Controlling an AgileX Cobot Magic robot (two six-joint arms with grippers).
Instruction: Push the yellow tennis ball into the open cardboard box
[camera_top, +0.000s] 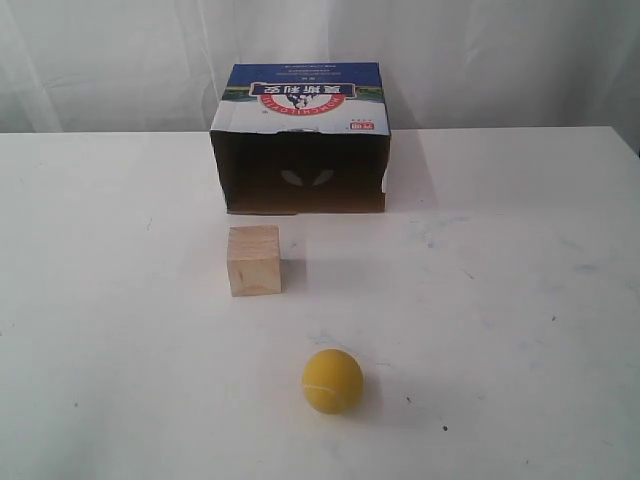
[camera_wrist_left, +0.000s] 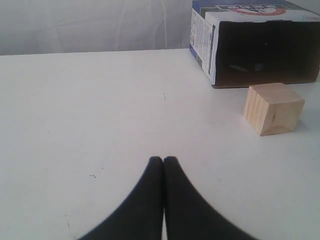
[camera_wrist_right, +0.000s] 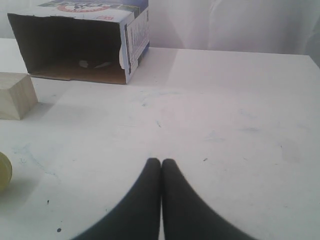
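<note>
A: Nearest first: the right gripper (camera_wrist_right: 161, 161), black fingers pressed flat together with nothing between them. The left gripper (camera_wrist_left: 163, 160) is the same, clenched on air. Both hang over the bare white table (camera_top: 520, 250), touching nothing.

B: And the yellow tennis ball (camera_top: 333, 381)?

A: On the table at the near side, a touch right of centre, well apart from the box. The right wrist camera catches only a sliver of it at the frame edge. The left wrist camera doesn't see it at all.

B: So the right arm looks like the one for the push.

A: I'd say so. Closed fingers make a decent blunt pusher. The trick is to get behind the ball, on its near side, low and dead centre, because a ball struck off-centre rolls away sideways.

B: Next back is the wooden cube (camera_top: 254, 260). Trouble?

A: It sits between ball and box but left of the straight line, clear of both. A straight drive should pass just to its right. Drift left and the ball clips it.

B: And the target?

A: The open cardboard box (camera_top: 300, 95) at the far end, its dark, wide mouth facing the ball. Aim for the right half of that mouth. Keep the contact gentle and steady, I think, since a hard knock could bounce the ball back out. Behind it all hangs a white curtain (camera_top: 100, 60).
</note>
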